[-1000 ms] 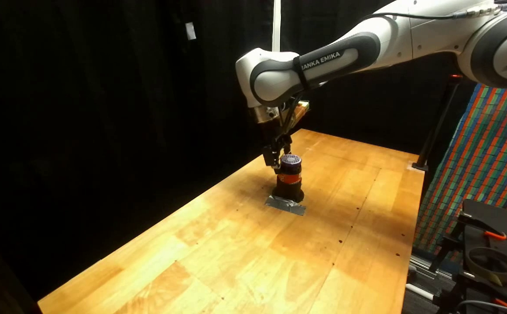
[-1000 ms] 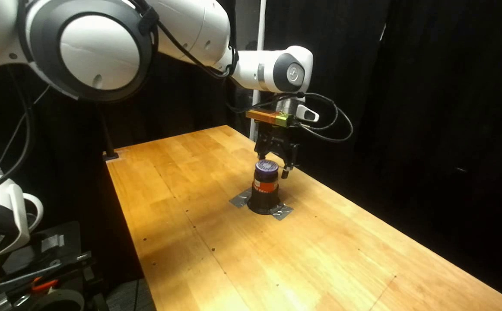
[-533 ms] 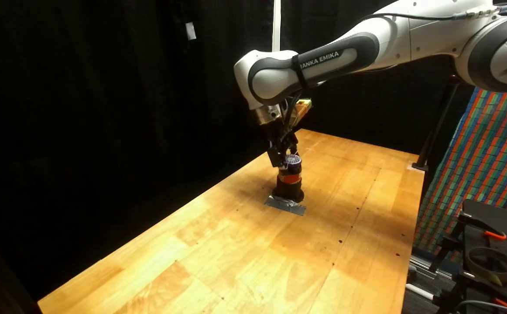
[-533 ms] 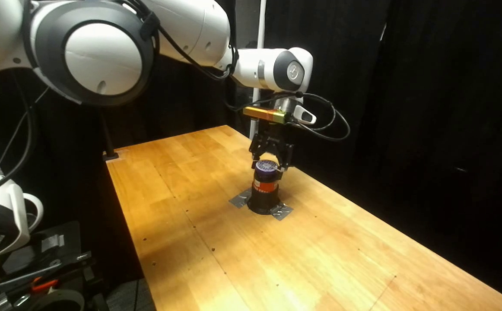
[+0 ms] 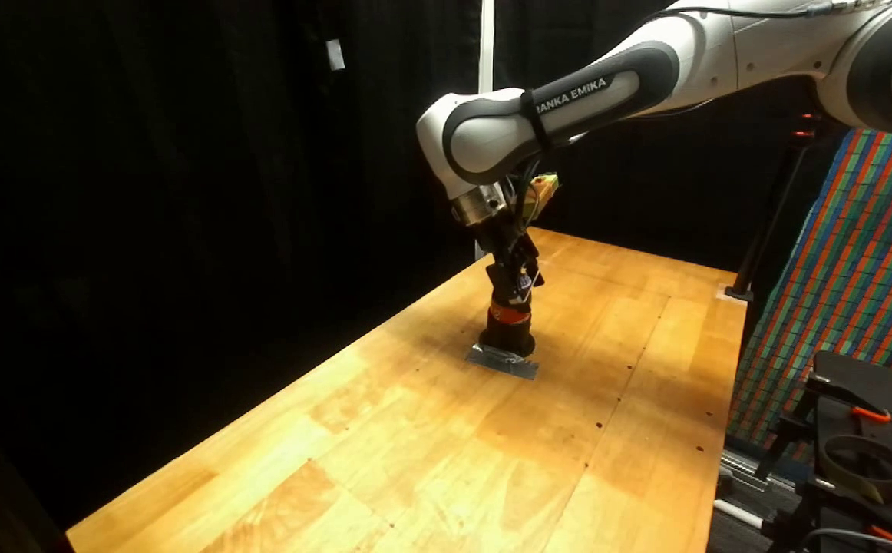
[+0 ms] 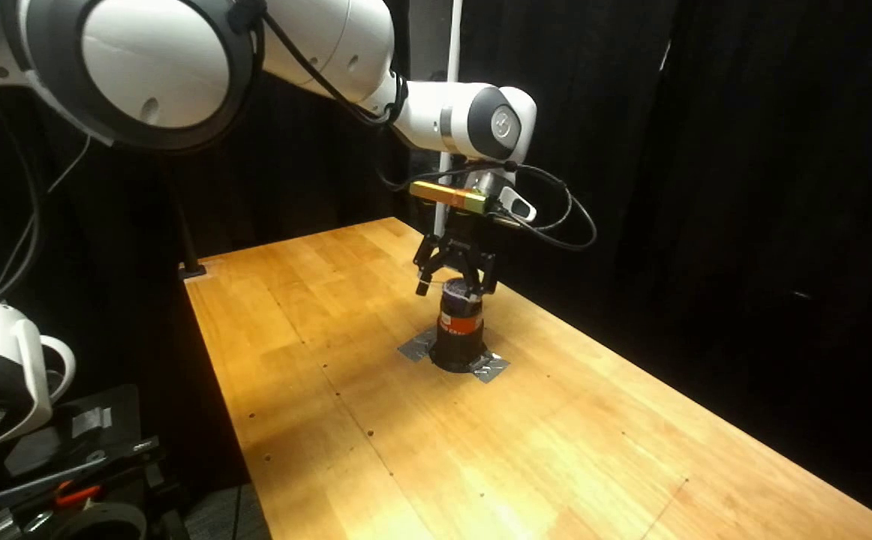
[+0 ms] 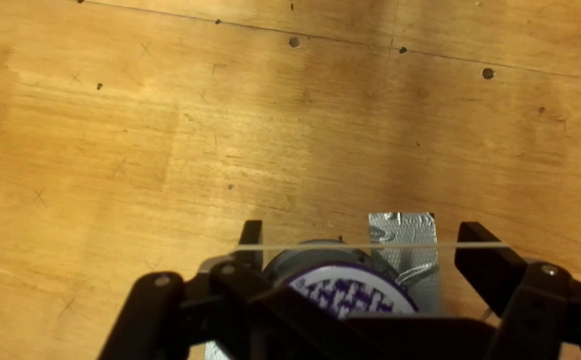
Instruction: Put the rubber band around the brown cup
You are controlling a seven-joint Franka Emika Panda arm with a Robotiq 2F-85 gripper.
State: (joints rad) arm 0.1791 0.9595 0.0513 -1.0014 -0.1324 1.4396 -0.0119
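The brown cup stands upright on the table. Its orange-red stripe shows in both exterior views [image 5: 509, 313] [image 6: 460, 324]. Its purple-and-white patterned top shows partly in the wrist view [image 7: 343, 295]; the gripper body hides the rest. My gripper [image 7: 360, 235] is open right above the cup, pointing down in both exterior views [image 5: 519, 280] [image 6: 456, 289]. A thin pale rubber band [image 7: 345, 246] is stretched straight between its spread fingers. In the wrist view the cup top lies between the fingers, nearer the left one. Most of the band's other strand is hidden.
Grey tape [image 7: 405, 250] [image 5: 502, 361] lies on the wooden table [image 5: 446, 461] at the cup's base, on two sides [image 6: 490, 367] [image 6: 417, 345]. A dark cart [image 5: 876, 407] with tools stands beside the table. A dark post [image 6: 184, 232] rises at a table corner.
My gripper has moved sideways over the cup, rightward in one exterior picture and leftward in the opposite one. The band moved with it. The fingers stay spread and the cup has not moved.
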